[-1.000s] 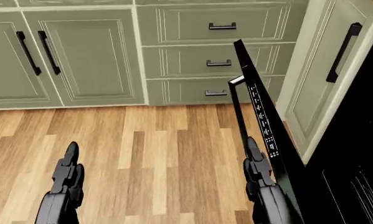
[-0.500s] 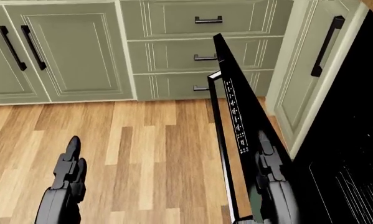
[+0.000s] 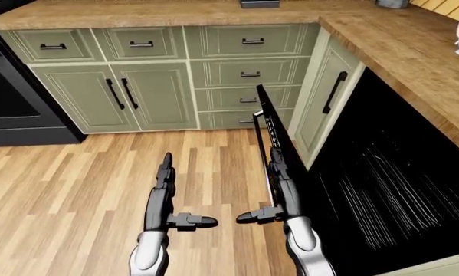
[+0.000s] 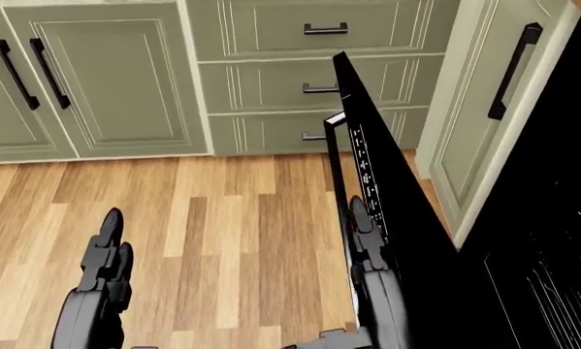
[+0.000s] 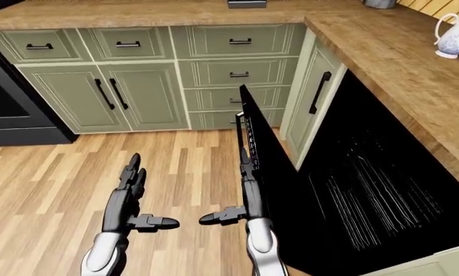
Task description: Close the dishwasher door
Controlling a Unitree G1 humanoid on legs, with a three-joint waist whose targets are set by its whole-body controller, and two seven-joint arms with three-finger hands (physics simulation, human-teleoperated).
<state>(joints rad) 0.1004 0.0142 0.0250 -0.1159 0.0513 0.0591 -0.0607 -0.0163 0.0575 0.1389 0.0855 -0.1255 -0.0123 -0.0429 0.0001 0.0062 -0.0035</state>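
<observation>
Left-eye view shows it best: dishwasher door (image 3: pixel 279 155) stands partway up, tilted, running from upper centre of the frame down toward lower right, with the dark open tub (image 3: pixel 382 190) to its right. Door's control strip (image 4: pixel 367 178) runs along its top edge in the head view.

My right hand (image 3: pixel 279 184) is over the door's top edge, not yet against its outer face, fingers straight and pressed together, thumb sticking out to the left. It grips nothing, and isn't pushing yet, just moving left. Left hand (image 3: pixel 165 178) hangs over the wood floor (image 3: pixel 76 190), well apart from the door, fingers extended together, thumb out to the right, empty.

Step in hand, as I judge it: bringing the right hand left, round to the door's outer side, before pushing it shut.

How I'd do it well:
- Set the palm flat on the panel, push toward frame right and up, following the hinge arc.
- The hand isn't pushing on the door yet; contact nearer the top edge gives more leverage.
- Keep fingers off the control strip and clear of the gap at the cabinet (image 3: pixel 325 98) beside the opening.
- Lean the torso in or step if the arm runs out of reach.

Can't tell from these views whether a rack protrudes from the tub. Left hand isn't needed; I'd keep it away.
</observation>
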